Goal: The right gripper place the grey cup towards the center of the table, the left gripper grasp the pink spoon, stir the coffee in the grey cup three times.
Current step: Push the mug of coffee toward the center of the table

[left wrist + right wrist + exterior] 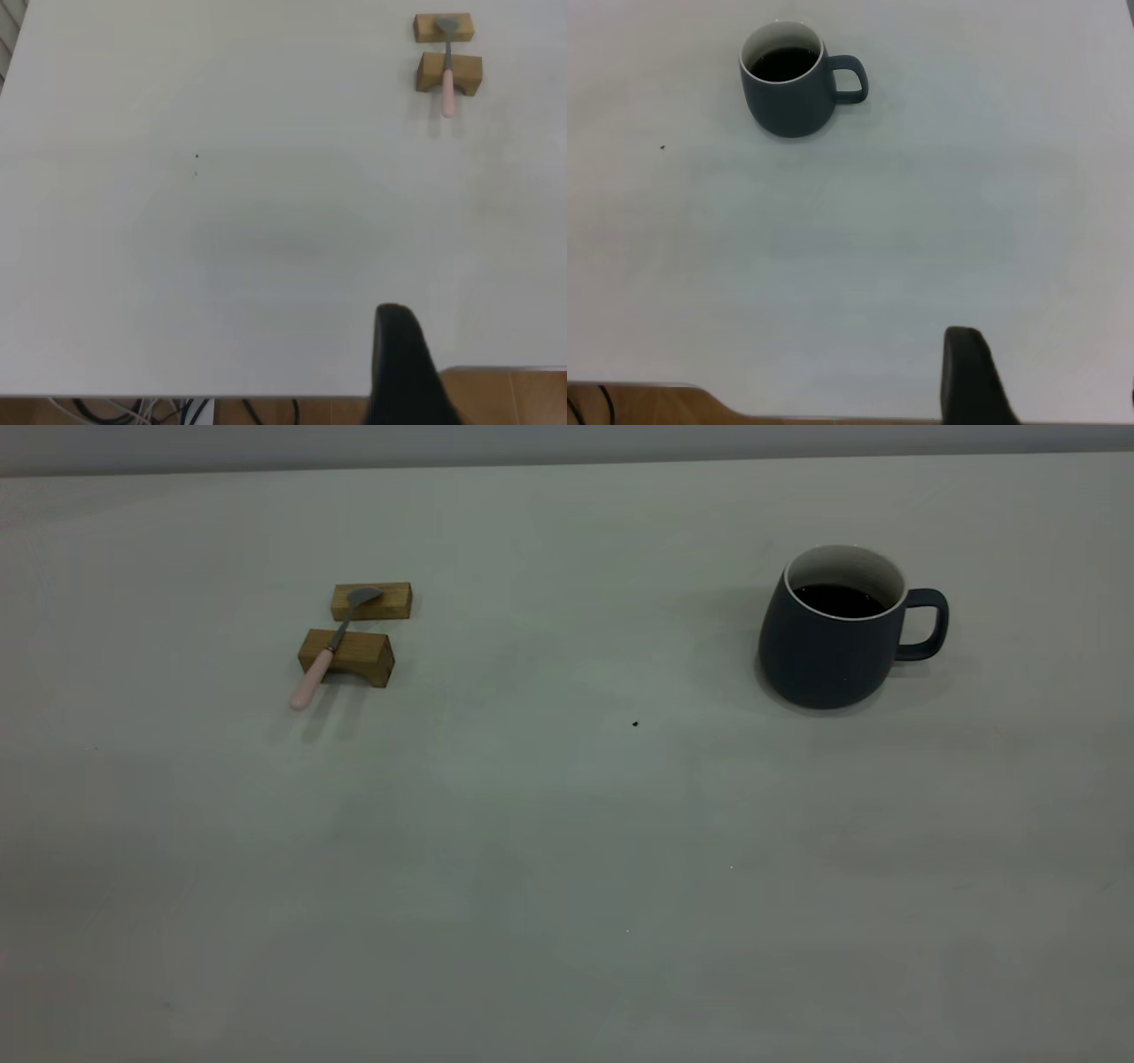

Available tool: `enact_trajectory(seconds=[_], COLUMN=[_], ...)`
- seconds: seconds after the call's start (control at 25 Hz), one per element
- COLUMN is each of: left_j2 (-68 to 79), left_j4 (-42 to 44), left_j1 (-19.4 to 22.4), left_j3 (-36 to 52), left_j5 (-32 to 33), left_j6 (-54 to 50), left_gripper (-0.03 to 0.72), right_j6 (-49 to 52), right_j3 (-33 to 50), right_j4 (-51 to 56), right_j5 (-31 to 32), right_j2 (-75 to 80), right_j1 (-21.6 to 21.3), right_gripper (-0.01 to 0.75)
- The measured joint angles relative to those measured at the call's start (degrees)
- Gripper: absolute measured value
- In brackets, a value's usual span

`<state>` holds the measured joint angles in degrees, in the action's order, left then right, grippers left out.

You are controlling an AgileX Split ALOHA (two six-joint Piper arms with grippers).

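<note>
The grey cup [833, 646] stands upright at the far right of the table [567, 824], handle pointing right, with dark coffee [837, 600] inside. The pink spoon [328, 651] lies across two wooden blocks at the far left, bowl on the back block, pink handle sticking out toward the front. Neither arm shows in the exterior view. In the left wrist view the left gripper [483, 354] hangs over the table's near edge, far from the spoon [447, 75], open and holding nothing. The right gripper [1045, 372] is likewise far from the cup [788, 97], open.
Two small wooden blocks [372, 600] [368, 657] carry the spoon. A tiny dark speck [635, 724] lies near the table's middle. Brown floor and cables show past the near table edge [266, 396].
</note>
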<state>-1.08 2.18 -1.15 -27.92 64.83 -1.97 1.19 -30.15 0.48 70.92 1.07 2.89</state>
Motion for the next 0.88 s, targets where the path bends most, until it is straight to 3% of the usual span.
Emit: enact_trajectory(seconds=[0.68,0.88], left_j2=[0.0,0.0], left_j4=[0.0,0.0], left_j1=[0.0,0.0], left_j3=[0.0,0.0], left_j5=[0.0,0.0], left_j6=[0.0,0.0], left_gripper=[0.508,0.508], right_j6=[1.3,0.6], right_j3=[0.4,0.4], right_j4=[0.2,3.5], right_j5=[0.0,-4.7], right_j2=[0.0,6.1], right_j1=[0.0,0.0], right_gripper=[0.47,0.446])
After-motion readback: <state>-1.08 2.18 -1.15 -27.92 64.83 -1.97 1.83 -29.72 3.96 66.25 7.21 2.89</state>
